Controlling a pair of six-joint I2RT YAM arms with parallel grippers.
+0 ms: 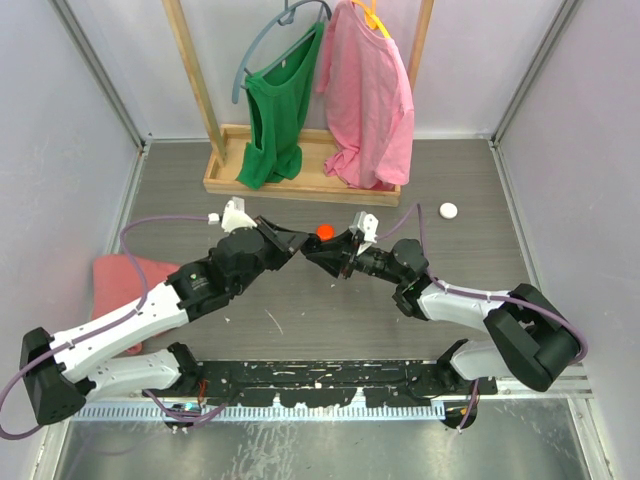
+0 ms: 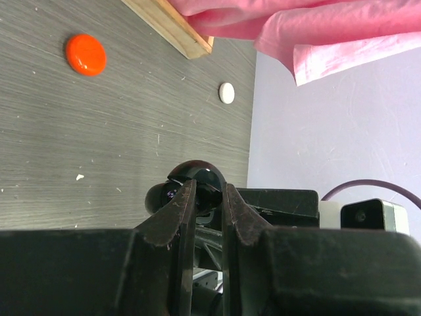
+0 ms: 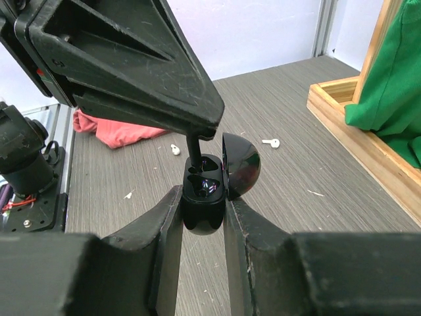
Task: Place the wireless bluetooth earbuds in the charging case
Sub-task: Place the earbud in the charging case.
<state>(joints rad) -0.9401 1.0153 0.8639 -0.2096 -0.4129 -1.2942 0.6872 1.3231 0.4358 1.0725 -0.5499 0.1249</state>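
My right gripper (image 3: 202, 192) is shut on the glossy black charging case (image 3: 202, 212), held upright above the table with its lid (image 3: 241, 164) swung open to the right. From above, my left gripper (image 1: 298, 247) comes down onto it, shut on a black earbud (image 3: 195, 150) whose stem dips into the case's far slot. The near slot looks empty. Two white earbuds (image 3: 175, 149) (image 3: 270, 142) lie loose on the table behind the case. In the left wrist view the case (image 2: 196, 172) shows just past the narrow gap of my left gripper (image 2: 209, 189). Both grippers meet at the table's middle.
An orange puck (image 1: 324, 231) lies just behind the grippers, a white puck (image 1: 449, 210) farther right. A wooden rack base (image 1: 225, 182) with green and pink shirts stands at the back. A pink cloth (image 1: 112, 272) lies at the left.
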